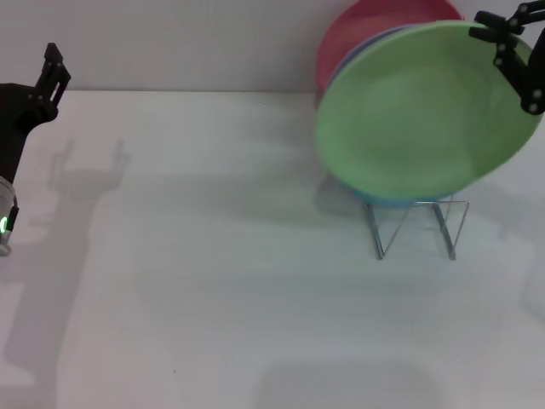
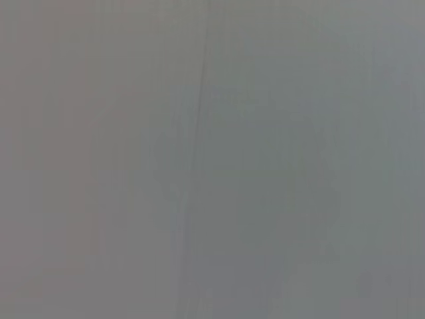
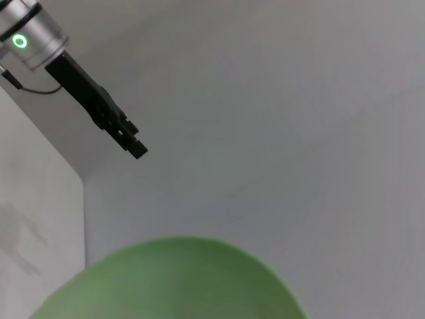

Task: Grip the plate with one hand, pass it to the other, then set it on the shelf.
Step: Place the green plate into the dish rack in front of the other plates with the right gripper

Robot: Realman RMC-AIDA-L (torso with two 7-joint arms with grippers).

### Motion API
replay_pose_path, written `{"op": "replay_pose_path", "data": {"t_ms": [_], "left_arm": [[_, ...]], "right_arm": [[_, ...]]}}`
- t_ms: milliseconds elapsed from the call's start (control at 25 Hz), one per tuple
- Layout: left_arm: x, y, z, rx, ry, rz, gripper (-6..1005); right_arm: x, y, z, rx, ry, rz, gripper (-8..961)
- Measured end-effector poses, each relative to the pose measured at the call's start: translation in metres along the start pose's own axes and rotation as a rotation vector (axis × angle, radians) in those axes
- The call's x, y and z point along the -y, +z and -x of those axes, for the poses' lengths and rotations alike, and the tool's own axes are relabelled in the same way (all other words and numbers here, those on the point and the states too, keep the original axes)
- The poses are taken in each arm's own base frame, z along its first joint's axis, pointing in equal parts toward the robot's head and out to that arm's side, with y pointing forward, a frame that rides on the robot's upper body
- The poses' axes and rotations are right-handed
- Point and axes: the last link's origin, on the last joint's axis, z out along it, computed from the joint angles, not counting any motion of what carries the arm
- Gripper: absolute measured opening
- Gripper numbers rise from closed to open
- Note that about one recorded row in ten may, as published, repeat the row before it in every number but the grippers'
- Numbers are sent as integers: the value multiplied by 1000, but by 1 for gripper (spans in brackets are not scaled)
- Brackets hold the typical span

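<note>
The light green plate [image 1: 421, 111] is tilted up on edge at the far right of the head view, its lower edge just above the silver wire shelf [image 1: 419, 228]. My right gripper [image 1: 504, 38] is shut on the plate's upper right rim. The plate's rim also fills the lower part of the right wrist view [image 3: 179, 286]. My left gripper [image 1: 54, 72] is raised at the far left, well away from the plate and holding nothing. It also shows in the right wrist view [image 3: 131, 143] with its green ring light. The left wrist view shows only a blank grey surface.
A pink plate [image 1: 366, 25] and a lavender plate [image 1: 347, 58] stand behind the green one. A turquoise plate's edge [image 1: 393, 201] shows below it in the shelf. The white table [image 1: 213, 281] stretches from the shelf to the left arm.
</note>
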Motion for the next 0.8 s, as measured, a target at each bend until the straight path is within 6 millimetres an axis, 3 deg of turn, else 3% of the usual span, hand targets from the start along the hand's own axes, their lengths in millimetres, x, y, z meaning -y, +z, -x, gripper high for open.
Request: {"op": "replay_pose_path", "data": {"t_ms": [280, 800], "left_arm": [[-3, 1, 2, 8, -20, 10, 814], [-5, 1, 3, 11, -22, 20, 814]], "right_arm": [[9, 1, -1, 25, 6, -37, 22], [4, -1, -7, 14, 33, -30, 23]]}}
